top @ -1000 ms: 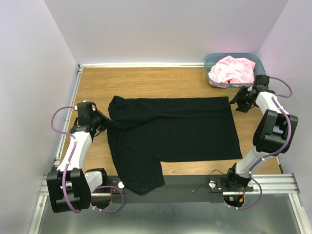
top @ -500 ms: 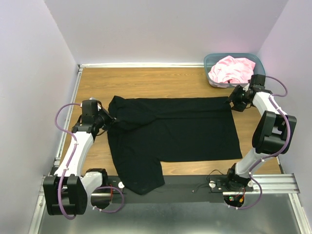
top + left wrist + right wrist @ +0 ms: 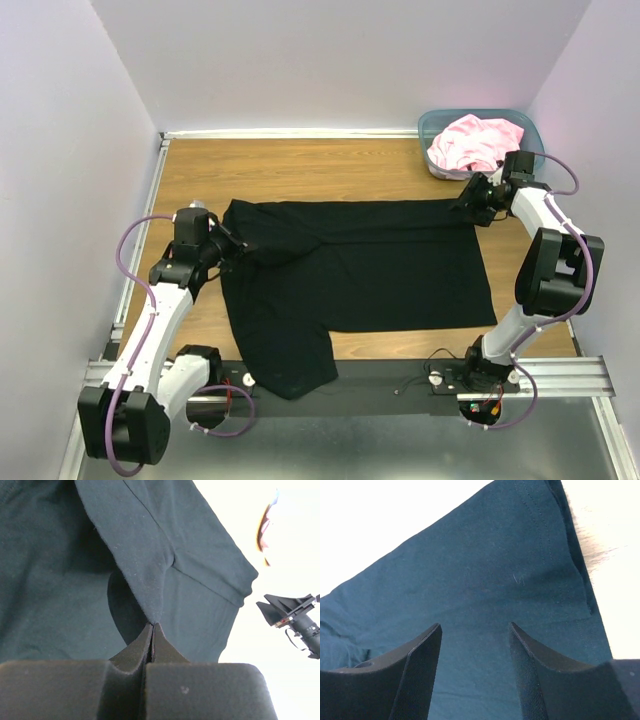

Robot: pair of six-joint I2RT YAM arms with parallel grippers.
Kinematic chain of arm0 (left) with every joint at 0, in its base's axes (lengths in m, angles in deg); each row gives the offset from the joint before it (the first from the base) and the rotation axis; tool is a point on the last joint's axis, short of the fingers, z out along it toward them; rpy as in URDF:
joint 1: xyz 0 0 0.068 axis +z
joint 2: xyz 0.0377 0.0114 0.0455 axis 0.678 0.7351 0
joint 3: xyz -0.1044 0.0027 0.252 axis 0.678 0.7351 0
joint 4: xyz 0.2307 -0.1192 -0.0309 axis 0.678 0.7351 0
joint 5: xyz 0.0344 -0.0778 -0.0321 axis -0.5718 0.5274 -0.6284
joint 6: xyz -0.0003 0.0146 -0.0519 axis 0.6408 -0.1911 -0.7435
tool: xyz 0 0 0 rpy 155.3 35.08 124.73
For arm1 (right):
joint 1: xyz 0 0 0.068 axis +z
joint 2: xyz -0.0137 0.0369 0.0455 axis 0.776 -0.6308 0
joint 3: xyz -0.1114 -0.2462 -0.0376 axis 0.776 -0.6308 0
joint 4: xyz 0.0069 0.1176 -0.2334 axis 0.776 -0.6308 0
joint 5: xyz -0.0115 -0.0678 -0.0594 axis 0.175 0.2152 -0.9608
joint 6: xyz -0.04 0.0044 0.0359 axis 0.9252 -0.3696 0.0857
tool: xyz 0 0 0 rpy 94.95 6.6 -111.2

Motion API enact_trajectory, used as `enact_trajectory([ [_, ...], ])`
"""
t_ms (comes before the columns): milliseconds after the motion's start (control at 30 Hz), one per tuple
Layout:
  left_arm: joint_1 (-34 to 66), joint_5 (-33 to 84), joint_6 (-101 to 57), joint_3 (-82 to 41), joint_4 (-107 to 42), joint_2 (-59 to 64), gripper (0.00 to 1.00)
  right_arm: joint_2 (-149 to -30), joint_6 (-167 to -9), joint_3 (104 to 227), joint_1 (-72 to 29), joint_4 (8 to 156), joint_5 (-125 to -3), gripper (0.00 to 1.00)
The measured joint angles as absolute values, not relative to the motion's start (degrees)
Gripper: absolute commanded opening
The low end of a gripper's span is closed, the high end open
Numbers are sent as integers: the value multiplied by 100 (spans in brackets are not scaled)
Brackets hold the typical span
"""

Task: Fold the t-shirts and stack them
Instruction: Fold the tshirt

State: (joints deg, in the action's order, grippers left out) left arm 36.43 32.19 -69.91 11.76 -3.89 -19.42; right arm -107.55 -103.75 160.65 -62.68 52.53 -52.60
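**Black Shirt Laid Out, One Corner Pinched**

A black t-shirt (image 3: 370,270) lies spread across the middle of the wooden table (image 3: 300,170), its long side running left to right. The right half sits flat with a straight hem. The left half is rumpled, with a diagonal fold across the chest. A lobe of cloth at the near left spills over the table's front edge onto the dark rail (image 3: 400,378) that carries the arm bases.

The pink t-shirt (image 3: 478,142) sits crumpled in a teal bin (image 3: 432,125) at the table's far right corner, well apart from the black one.

At the shirt's left edge, the left gripper (image 3: 228,243) has its fingertips pressed together on a pinch of black fabric. In the left wrist view a ridge of cloth rises out of the closed tips, with the flat body of the shirt off to the right.

At the shirt's far right corner, just in front of the bin, the right gripper (image 3: 466,200) points down at the cloth. Its two fingers stand apart and nothing is between them. The right wrist view shows the hem and its stitching running past the spread fingers. From that angle it cannot be told whether the tips touch the fabric or hover just above it.
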Motion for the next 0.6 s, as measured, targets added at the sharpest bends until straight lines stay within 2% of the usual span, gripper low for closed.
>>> enact_trajectory([
  [333, 3267, 3204, -7590, 1351, -293, -2427, 3, -10755, -10373, 16065, -6244, 5260, -5199, 64],
  [500, 3243, 3143, -7817, 1723, -275, -2648, 7, -10755, -10373, 16065, -6223, 5269, -5180, 64],
  [600, 3243, 3121, -7893, 2092, -360, -2659, 15, -10755, -10371, 16060, -6174, 5277, -5177, 65],
])
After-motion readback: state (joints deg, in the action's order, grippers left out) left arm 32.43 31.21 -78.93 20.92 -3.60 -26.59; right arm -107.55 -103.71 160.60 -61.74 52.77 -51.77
